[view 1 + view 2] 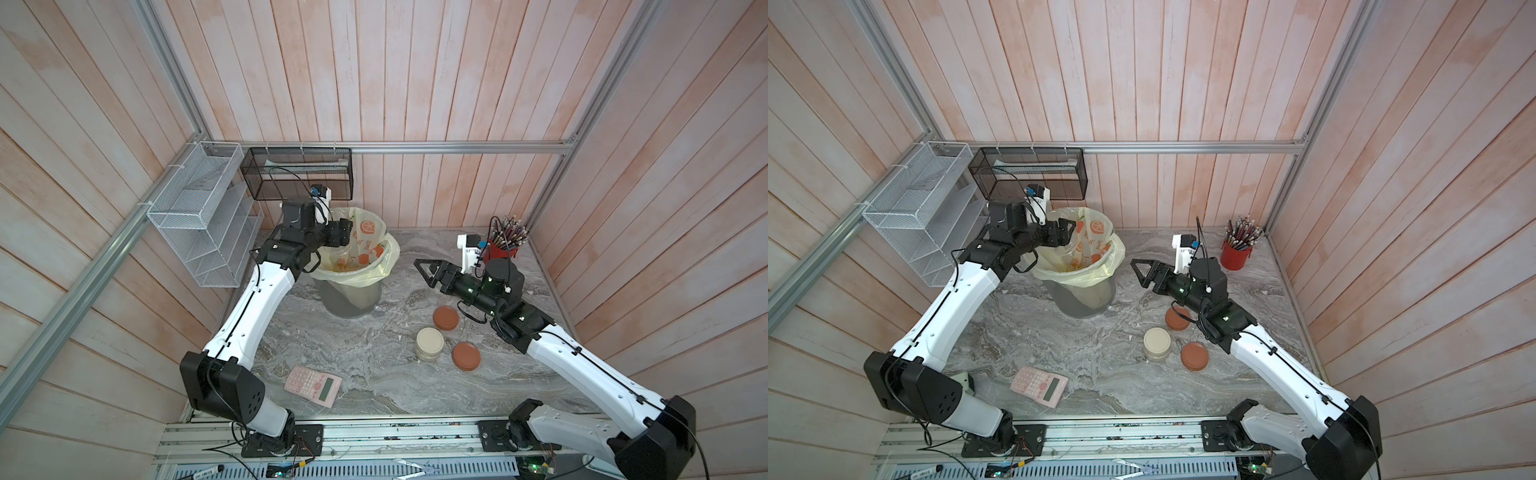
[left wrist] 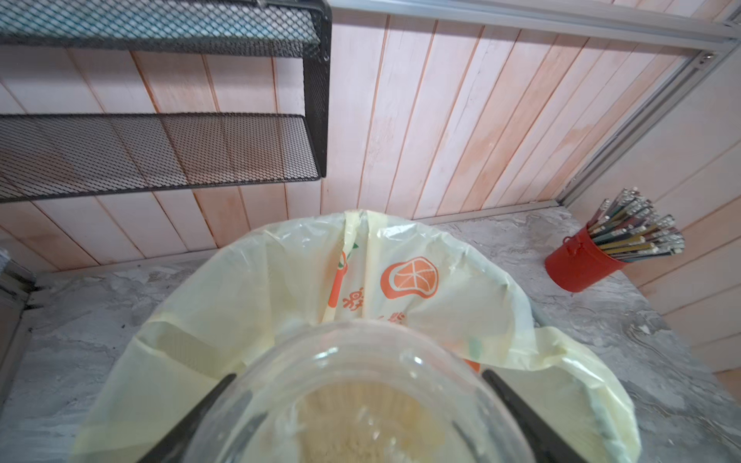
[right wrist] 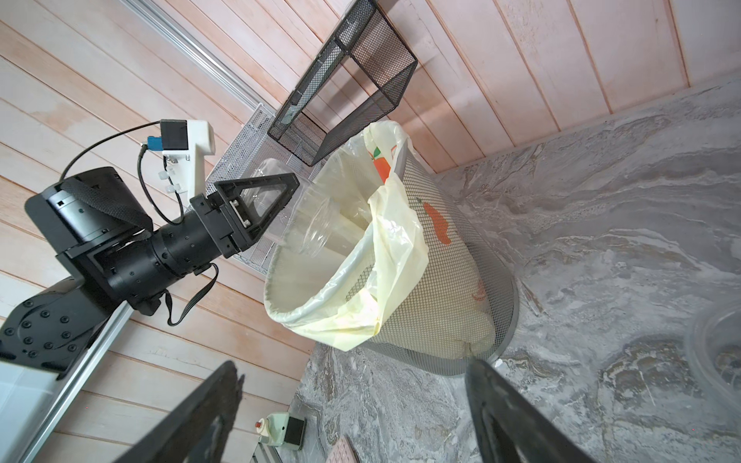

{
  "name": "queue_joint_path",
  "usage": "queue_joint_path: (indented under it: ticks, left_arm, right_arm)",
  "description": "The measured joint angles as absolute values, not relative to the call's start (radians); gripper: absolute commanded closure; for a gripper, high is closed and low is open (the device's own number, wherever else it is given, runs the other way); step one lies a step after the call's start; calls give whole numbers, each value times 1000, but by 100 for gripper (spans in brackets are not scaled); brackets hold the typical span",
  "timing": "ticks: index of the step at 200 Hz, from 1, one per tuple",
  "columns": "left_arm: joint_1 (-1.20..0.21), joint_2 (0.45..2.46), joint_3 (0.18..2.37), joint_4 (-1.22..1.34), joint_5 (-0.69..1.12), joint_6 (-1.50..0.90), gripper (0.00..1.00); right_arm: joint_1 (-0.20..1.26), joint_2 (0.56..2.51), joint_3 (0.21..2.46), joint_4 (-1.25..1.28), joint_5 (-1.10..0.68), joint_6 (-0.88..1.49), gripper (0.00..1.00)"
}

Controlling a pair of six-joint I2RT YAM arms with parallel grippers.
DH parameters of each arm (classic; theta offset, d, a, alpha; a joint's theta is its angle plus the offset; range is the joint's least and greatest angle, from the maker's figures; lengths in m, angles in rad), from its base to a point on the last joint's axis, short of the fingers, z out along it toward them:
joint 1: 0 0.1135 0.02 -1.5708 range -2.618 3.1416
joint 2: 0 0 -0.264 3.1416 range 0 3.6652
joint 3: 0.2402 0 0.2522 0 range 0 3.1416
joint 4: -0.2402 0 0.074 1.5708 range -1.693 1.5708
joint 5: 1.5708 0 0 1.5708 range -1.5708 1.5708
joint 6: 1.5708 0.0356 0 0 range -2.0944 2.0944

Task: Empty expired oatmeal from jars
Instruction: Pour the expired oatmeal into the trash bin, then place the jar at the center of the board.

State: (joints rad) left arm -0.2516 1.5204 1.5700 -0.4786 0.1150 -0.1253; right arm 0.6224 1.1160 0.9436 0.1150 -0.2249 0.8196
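Note:
My left gripper (image 1: 345,236) (image 2: 359,383) is shut on an open clear jar (image 2: 361,360), tilted mouth-down over the grey mesh bin (image 1: 353,297). Pale oatmeal (image 2: 369,441) lies inside the jar against its wall. The right wrist view shows that jar (image 3: 316,228) leaning into the cream liner (image 3: 385,256). My right gripper (image 1: 424,270) (image 3: 357,401) hangs open and holds nothing, to the right of the bin. A cream-lidded jar (image 1: 430,343) stands on the table between two terracotta lids (image 1: 446,318) (image 1: 466,355); whether jars sit under them I cannot tell.
Yellowish kernels (image 1: 345,266) lie in the bin. A red pencil cup (image 1: 505,247) stands at the back right, a pink calculator (image 1: 313,385) near the front. Black (image 1: 297,172) and white (image 1: 199,216) mesh shelves hang on the walls. A clear open rim (image 3: 717,352) shows beside my right gripper.

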Motion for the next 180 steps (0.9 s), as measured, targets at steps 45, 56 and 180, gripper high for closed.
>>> queue_joint_path:
  ticks: [45,56,180]
  left_arm:
    - [-252,1460,1529,-401,129,-267,87]
    - [-256,1421,1491,-355,131,-322,87]
    - [-272,1138,1004,175,163,-1032,86]
  right_arm:
    - [631,1130,944,181,-224,846,7]
    - [639,1147,944,207,-223,862,7]
    - [831,1307,895,650,-64,1110,2]
